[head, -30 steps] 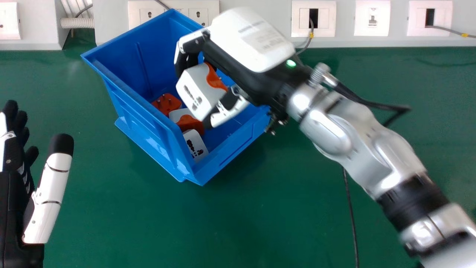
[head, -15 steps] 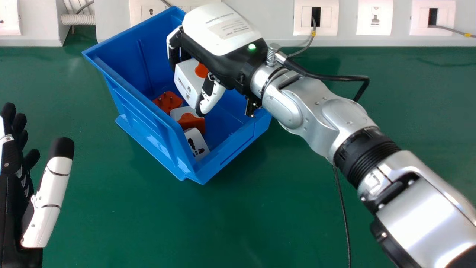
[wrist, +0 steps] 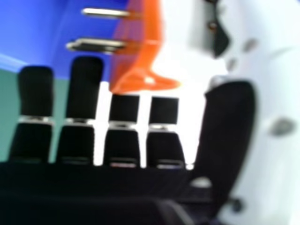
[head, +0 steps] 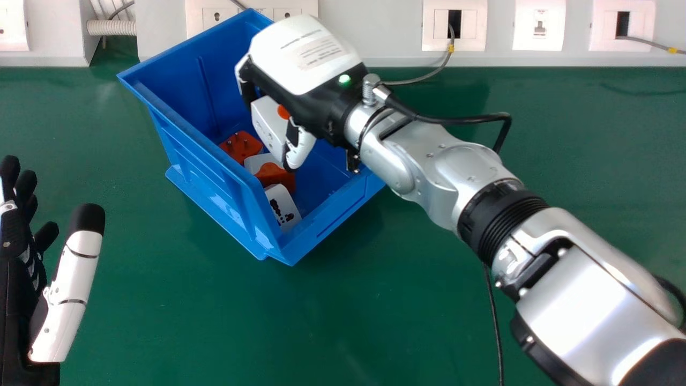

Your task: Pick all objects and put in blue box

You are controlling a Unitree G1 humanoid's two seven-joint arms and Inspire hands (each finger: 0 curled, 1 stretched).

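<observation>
Three adapters point(head: 285, 201) in box point(head: 209, 177), box on table point(head: 375, 300), sockets point(head: 539, 27) behind.

Left hand point(head: 19, 300) partly outside the head view

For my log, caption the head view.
Right hand holding a plug adapter over the blue box, with more adapters inside.

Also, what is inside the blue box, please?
The blue box holds an orange plug piece, a white-and-orange adapter and a white socket adapter. The right robot hand and its held adapter cover part of the interior; what lies there cannot be seen.
</observation>
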